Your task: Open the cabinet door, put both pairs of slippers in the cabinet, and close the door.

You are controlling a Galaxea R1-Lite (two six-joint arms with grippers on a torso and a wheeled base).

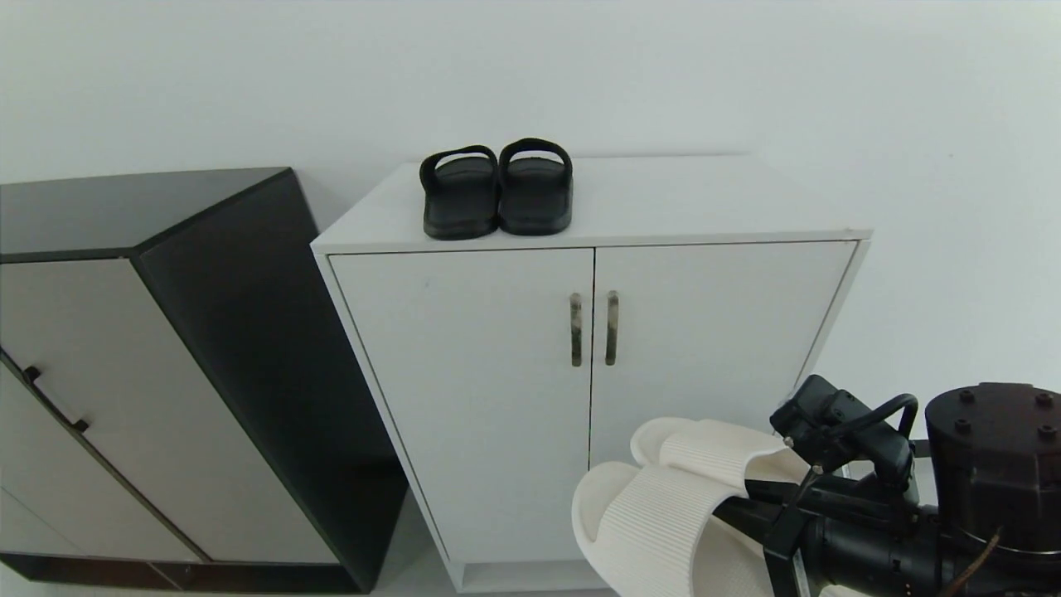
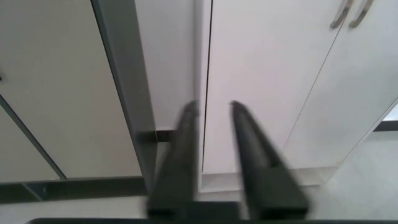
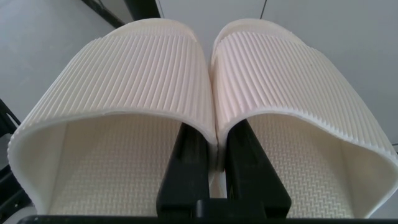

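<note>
Head view: the cabinet (image 1: 464,398) faces me with both doors shut. Its two handles (image 1: 576,329) stand upright side by side where the doors meet. The black slippers (image 1: 497,191) sit on its top, toes toward the wall. The white slippers (image 1: 655,514) hang low on my right, before the right door, so the handles lie up and to the left of them. The shelves inside are hidden.

Left wrist view: my left gripper (image 2: 214,143) holds nothing, its fingers a little apart, pointing at the foot of the left door. The handles are cut off at the frame's edge.

Right wrist view: my right gripper (image 3: 214,168) pinches the white slippers by their touching inner walls. Being the free one, my left gripper should take the handle.
</note>
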